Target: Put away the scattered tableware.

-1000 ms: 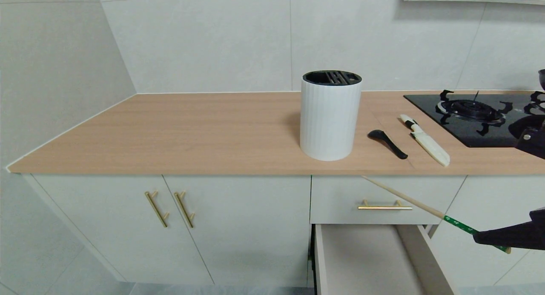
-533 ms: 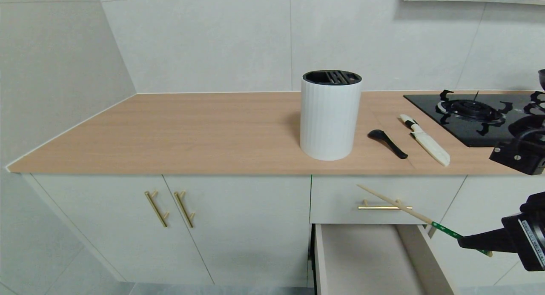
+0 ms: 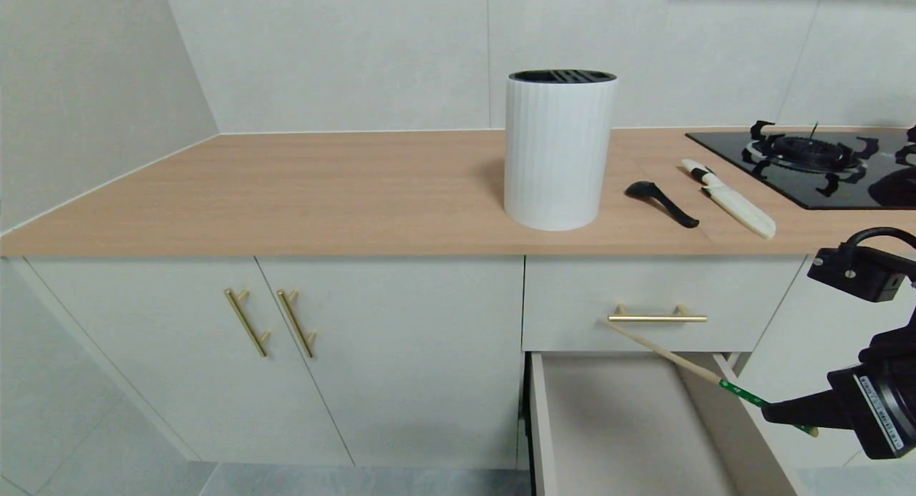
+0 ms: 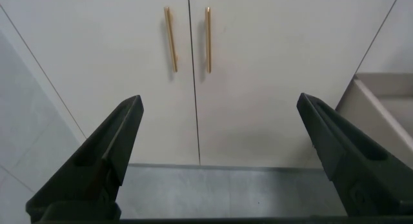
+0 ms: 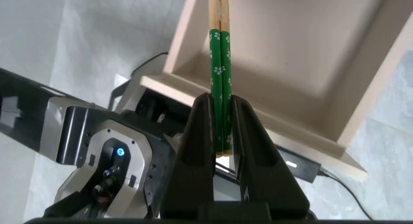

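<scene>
right gripper: fingers clenched on the green-ended chopsticks, which slant over the open drawer | left gripper: fingers spread wide, facing the cabinet doors | table: spoon between holder and knife

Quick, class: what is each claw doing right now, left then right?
Left claw: open, holding nothing.
Right claw: closed on the chopsticks, their tips over the open drawer.
</scene>
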Controlling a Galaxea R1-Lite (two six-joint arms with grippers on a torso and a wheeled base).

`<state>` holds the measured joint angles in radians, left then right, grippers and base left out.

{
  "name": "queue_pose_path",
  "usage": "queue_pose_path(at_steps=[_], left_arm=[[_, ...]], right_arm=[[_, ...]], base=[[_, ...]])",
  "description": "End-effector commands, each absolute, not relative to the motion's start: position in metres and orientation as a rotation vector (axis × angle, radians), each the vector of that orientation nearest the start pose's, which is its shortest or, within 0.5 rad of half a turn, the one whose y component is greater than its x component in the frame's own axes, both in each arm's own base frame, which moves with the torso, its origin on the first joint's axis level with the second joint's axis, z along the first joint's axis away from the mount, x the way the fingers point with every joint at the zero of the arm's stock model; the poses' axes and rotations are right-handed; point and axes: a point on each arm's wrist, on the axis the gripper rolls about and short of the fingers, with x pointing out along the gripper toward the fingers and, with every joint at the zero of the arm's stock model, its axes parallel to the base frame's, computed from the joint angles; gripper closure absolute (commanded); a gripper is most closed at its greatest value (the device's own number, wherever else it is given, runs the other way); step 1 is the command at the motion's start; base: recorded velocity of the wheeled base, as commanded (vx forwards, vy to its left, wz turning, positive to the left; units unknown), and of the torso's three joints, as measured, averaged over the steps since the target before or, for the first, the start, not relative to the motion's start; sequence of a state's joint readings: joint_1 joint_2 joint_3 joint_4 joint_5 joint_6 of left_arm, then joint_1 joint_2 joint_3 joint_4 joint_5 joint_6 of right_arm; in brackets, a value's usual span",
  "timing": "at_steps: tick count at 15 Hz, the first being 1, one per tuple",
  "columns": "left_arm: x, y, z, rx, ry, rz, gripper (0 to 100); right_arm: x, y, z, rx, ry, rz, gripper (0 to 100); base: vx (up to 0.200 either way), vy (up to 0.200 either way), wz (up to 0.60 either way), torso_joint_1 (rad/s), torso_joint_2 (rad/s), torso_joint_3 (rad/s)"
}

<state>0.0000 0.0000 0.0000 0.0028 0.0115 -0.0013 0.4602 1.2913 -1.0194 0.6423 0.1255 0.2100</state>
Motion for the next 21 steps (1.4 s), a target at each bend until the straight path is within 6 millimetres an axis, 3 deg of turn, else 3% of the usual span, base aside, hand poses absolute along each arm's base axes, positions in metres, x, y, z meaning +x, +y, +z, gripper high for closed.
queue_pose_path(at_steps=[1, 9, 15, 21], left_arm=[[-0.023, 0.000, 0.075, -0.002, 0.003, 0.012, 0], [-0.023, 0.000, 0.075, -0.002, 0.003, 0.012, 0], [-0.023, 0.000, 0.075, -0.002, 0.005, 0.012, 0], [-0.023, 0.000, 0.075, -0.002, 0.005, 0.012, 0]], right_arm=[[0.152, 0.078, 0.231, 0.034, 0.974, 0.443, 100], [0.154, 0.080, 0.228, 0.029, 0.992, 0.441, 100], [0.167, 0.086, 0.221, 0.030, 1.000, 0.437, 100], [0.231, 0.119, 0.145, 0.024, 1.158, 0.325, 100]], base=[[0.000, 0.000, 0.00, -0.163, 0.48, 0.295], [0.000, 0.000, 0.00, -0.117, 0.43, 0.302], [0.000, 0.000, 0.00, -0.014, 0.06, 0.036], [0.000, 0.000, 0.00, 0.000, 0.00, 0.000]])
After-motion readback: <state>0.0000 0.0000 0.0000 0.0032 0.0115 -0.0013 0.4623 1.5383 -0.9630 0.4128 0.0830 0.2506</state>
